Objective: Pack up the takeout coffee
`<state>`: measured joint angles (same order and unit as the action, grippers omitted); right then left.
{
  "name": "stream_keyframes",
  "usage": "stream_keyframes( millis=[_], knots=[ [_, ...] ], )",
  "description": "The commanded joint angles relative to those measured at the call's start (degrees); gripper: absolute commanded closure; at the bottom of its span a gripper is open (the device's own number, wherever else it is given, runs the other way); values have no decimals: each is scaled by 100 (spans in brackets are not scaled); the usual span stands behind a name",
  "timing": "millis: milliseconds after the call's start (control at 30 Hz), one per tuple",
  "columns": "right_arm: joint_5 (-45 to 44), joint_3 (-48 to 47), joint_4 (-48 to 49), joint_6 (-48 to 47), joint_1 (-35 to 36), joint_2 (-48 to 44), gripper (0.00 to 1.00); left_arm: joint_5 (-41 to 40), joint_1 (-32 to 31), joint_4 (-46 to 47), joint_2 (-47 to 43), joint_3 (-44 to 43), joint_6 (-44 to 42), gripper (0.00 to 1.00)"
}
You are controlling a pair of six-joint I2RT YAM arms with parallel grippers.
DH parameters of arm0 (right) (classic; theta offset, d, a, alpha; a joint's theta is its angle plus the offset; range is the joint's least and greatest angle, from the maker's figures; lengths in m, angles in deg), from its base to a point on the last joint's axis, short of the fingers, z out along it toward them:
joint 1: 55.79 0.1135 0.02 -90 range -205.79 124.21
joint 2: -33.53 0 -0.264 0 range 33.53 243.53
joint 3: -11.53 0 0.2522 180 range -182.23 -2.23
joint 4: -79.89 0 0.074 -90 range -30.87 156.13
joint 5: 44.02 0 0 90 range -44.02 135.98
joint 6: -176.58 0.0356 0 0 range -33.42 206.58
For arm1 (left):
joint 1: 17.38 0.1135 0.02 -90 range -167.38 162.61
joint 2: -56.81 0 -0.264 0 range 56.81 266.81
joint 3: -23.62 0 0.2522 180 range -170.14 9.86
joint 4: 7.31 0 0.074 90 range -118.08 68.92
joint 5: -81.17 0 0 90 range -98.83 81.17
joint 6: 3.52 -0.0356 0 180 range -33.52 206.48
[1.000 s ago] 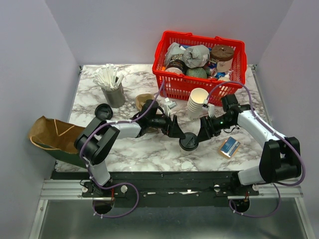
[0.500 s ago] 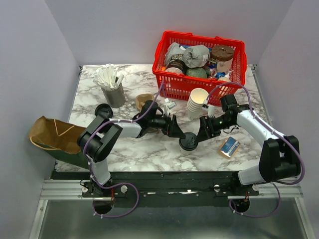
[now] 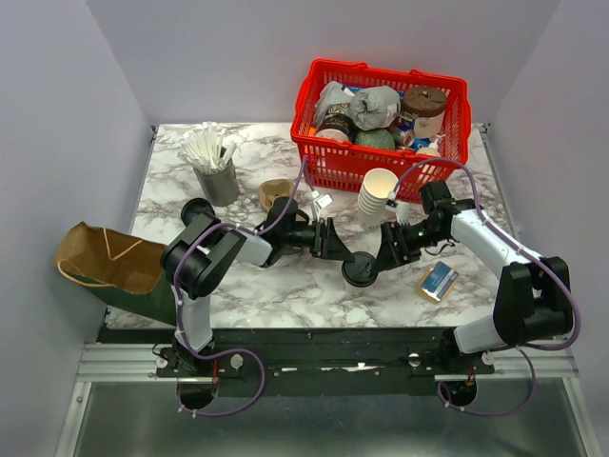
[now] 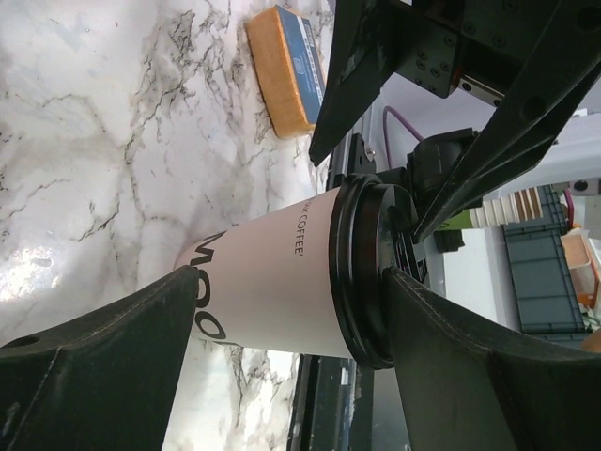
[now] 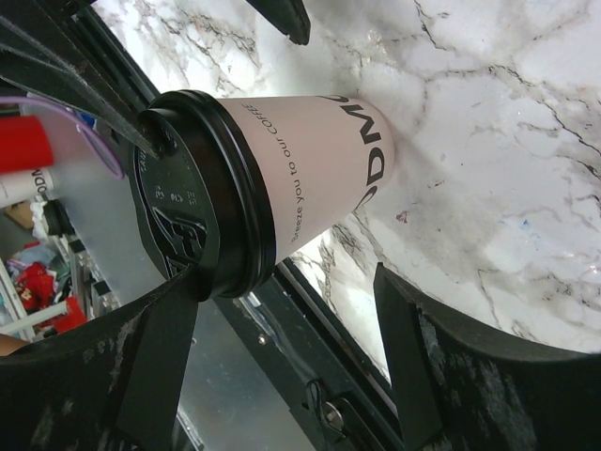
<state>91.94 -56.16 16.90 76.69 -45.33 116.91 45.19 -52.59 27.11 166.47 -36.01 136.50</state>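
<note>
A white takeout coffee cup (image 3: 362,271) with a black lid stands on the marble table (image 3: 285,286) near its front edge. My left gripper (image 3: 335,249) reaches it from the left and my right gripper (image 3: 383,259) from the right. In the left wrist view the cup (image 4: 272,291) lies between the wide-apart fingers of the left gripper (image 4: 291,291), with the lid rim (image 4: 362,272) against one finger. In the right wrist view the right gripper (image 5: 282,277) is open. One of its fingers (image 5: 169,310) touches the lid (image 5: 202,197) and the other stands apart from the cup (image 5: 310,169). A brown paper bag (image 3: 100,262) lies at the left edge.
A red basket (image 3: 381,124) full of items stands at the back right, with a stack of paper cups (image 3: 378,195) in front of it. A holder of white stirrers (image 3: 214,162), a loose black lid (image 3: 197,211) and a brown sleeve (image 3: 276,193) are at the left. A blue and orange box (image 3: 438,281) lies right of the cup.
The left arm's elbow has swung right and its gripper has shifted slightly at the cup. The cup and right arm have barely moved. Both grippers' jaws have narrowed a little.
</note>
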Motion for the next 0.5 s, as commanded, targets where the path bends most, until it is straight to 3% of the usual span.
stream_keyframes(
  millis=[0,233,467],
  knots=[
    [-728,58,151,-206,35,214,19,-707,40,-642,345,78,-431,17],
    [-755,49,151,-180,35,241,19,-1068,40,-1469,547,8,-730,19],
    [-781,67,177,-154,35,241,19,-1113,40,-1496,889,-80,-537,20]
  ],
)
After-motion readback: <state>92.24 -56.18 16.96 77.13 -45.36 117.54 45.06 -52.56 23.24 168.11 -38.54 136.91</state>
